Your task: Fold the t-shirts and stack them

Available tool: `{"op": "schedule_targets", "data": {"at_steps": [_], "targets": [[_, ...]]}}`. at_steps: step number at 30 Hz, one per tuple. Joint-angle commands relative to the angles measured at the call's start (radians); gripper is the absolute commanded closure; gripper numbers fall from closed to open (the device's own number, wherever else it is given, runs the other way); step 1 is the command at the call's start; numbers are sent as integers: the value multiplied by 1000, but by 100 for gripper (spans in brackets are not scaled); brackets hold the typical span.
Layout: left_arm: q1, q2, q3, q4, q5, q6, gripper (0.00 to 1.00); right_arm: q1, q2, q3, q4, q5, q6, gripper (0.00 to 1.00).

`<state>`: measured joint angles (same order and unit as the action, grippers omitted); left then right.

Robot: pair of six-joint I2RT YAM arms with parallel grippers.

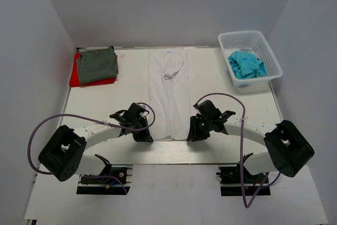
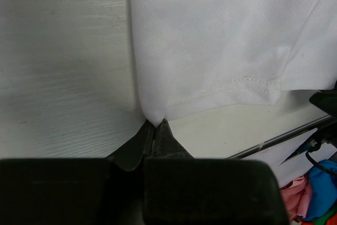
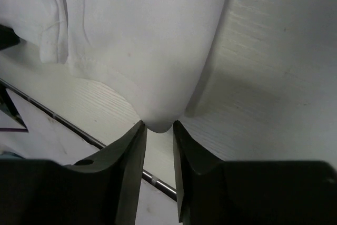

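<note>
Robotics lab test cell here, bare white wall panels (image 1: 174,3) boxing in a white table (image 1: 126,85), left arm (image 1: 97,133) and right arm (image 1: 253,130) bolted at the near edge on rail mounts (image 1: 102,182), purple cables (image 1: 241,151) looping

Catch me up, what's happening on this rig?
Both arms are working the white t-shirt, which is laid as a long strip mid-table. The left gripper has its fingers shut on one near corner. The right gripper brackets the other near corner with its fingers apart, so that grip is uncertain. A grey-green shirt lies folded on a red shirt at far left. The turquoise shirt sits crumpled in the basket.
</note>
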<state>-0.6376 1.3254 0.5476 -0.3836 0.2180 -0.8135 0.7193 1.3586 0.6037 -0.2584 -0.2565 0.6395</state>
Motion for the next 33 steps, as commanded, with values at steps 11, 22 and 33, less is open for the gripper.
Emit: {"op": "schedule_targets", "data": {"at_steps": [11,22,33], "targets": [[-19,-78,70,-22,-71,34,100,3,-21,86,61,52,-60,100],[12,44,382,-109,-268,82,100,-6,-4,264,97,318,-149,100],[107,279,721,-212,-433,91,100,-69,195,531,107,499,-233,100]]}}
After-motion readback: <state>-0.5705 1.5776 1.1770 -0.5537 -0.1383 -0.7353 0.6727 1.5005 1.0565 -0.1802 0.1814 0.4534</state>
